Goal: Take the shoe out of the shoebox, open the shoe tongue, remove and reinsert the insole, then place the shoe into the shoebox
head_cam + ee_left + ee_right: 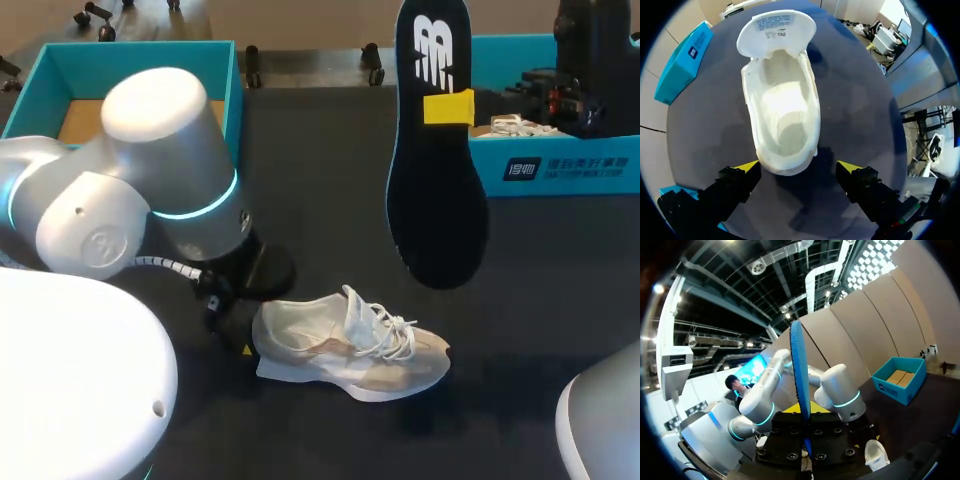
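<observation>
The left pincer [799,166] is wide open, its yellow-tipped fingers [747,167] straddling the heel of the shoe [350,345] without clearly pressing on it; whether either tip touches the heel cannot be told. The right pincer [448,107] is closed on the insole [437,170] and holds it upright in the air above the middle of the table [320,180], toward the far edge. One yellow tip lies flat against the insole's face and the other finger is hidden behind it. The insole is long, flat and black, with a rounded toe end hanging lowest and a white logo near the top. From the right wrist it shows edge-on as a thin blue strip rising out of the pincer. The shoe lies on its sole near the middle of the table, with its toe toward the right. It is pale cream mesh with beige panels, white laces and a thick white sole. From the left wrist its tongue is folded forward and the smooth pale inside lies open. The table is dark and matte. A teal shoebox [560,165] stands at the far right corner, partly hidden by the dark right arm, with white laces showing inside. A second teal box [130,65] with a brown cardboard floor stands at the far left corner, partly covered by the left arm's rounded grey casing.
</observation>
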`<state>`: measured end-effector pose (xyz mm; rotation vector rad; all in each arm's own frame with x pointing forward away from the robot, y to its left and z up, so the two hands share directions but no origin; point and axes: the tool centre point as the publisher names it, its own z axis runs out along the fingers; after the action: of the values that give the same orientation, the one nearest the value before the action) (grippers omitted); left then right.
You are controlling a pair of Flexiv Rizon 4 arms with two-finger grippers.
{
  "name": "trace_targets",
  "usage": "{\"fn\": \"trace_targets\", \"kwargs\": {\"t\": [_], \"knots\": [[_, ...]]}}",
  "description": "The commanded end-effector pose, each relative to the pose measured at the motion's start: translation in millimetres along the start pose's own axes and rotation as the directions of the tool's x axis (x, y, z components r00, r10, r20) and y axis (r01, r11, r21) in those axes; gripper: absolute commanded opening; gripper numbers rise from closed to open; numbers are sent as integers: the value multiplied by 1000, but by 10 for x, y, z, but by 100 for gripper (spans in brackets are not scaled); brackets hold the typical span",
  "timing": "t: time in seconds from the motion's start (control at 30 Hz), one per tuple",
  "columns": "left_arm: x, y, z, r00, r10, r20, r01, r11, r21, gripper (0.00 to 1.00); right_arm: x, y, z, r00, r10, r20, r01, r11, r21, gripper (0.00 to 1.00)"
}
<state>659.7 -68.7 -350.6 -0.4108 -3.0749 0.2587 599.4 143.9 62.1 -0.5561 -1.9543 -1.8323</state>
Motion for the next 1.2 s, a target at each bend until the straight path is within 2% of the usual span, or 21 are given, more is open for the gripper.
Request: {"fn": "trace_targets", "kwargs": {"t": [0.03,0.13,0.3,0.43,0.57,0.97,1.2], "knots": [[28,-6,-20,1000,2,5,-2,1000,2,100,-23,18,32,1000,2,-2,-2,1000,3,0],[16,-32,-55,1000,3,3,-3,1000,1,100,-23,18,32,1000,2,-2,-2,1000,3,0],[-18,-109,-281,999,41,5,-41,998,46,100,-23,18,32,1000,2,-2,-2,1000,3,0],[-72,-199,-412,996,72,48,-74,997,37,100,-23,18,32,1000,2,-2,-2,1000,3,0],[-164,-333,-439,993,88,72,-91,995,38,100,-23,18,32,1000,2,-2,-2,1000,3,0],[-477,-706,-62,993,88,74,-93,993,67,100,-23,18,32,1000,2,-2,-2,1000,3,0],[-602,-817,124,994,73,86,-76,996,34,100,-23,18,32,1000,2,-2,-2,1000,3,0]]}}
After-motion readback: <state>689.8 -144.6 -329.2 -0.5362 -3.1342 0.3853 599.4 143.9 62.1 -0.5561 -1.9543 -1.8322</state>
